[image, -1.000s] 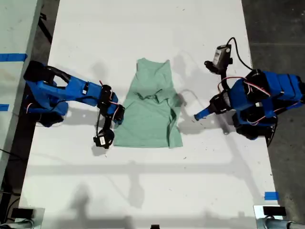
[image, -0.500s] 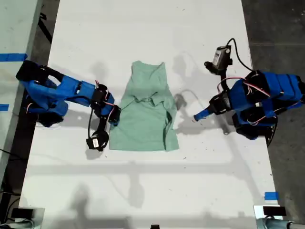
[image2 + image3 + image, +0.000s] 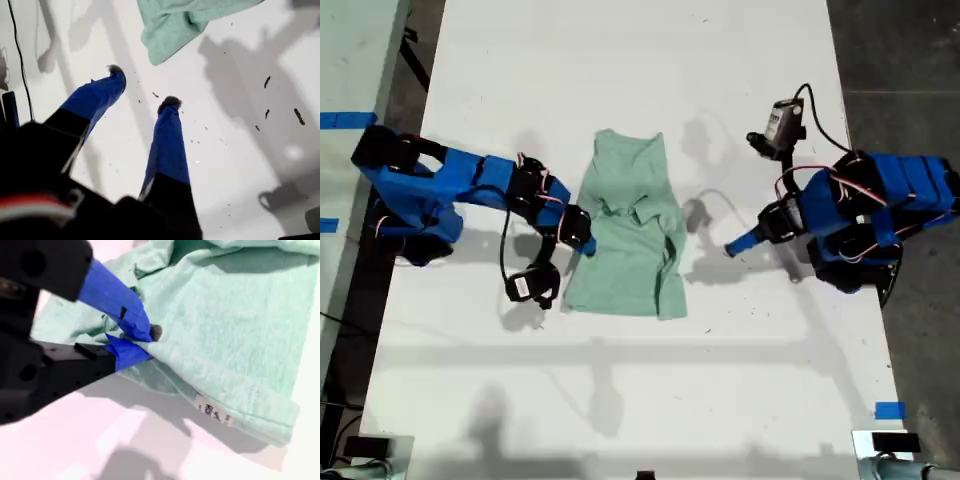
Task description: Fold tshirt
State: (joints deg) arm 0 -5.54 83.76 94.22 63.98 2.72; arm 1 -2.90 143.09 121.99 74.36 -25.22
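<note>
Second wrist view: the second gripper has its blue-taped jaws pressed together on a fold of the tshirt, pinching the cloth at its edge. The pinched edge is lifted a little off the table; a shadow lies under it. A small white label shows on the hem near the pinch.

First wrist view: the first gripper has its two blue-taped jaws spread apart, nothing between them, only bare table below. A corner of the tshirt lies beyond the fingertips, apart from them. Dark specks are scattered on the table surface.

Exterior view: the second gripper belongs to the arm at the exterior view's left and sits at the tshirt's edge on that side. The first gripper belongs to the arm at the exterior view's right; it points toward the tshirt but stays apart from it, over bare table. The tshirt lies near the middle of the white table, between the two arms. It is partly folded: narrow at the far end, wider toward the near hem, with a rumpled ridge across its middle and along the edge at the exterior view's right. The near hem runs slightly askew. Both arm bases sit at the table's side edges in the exterior view.
</note>
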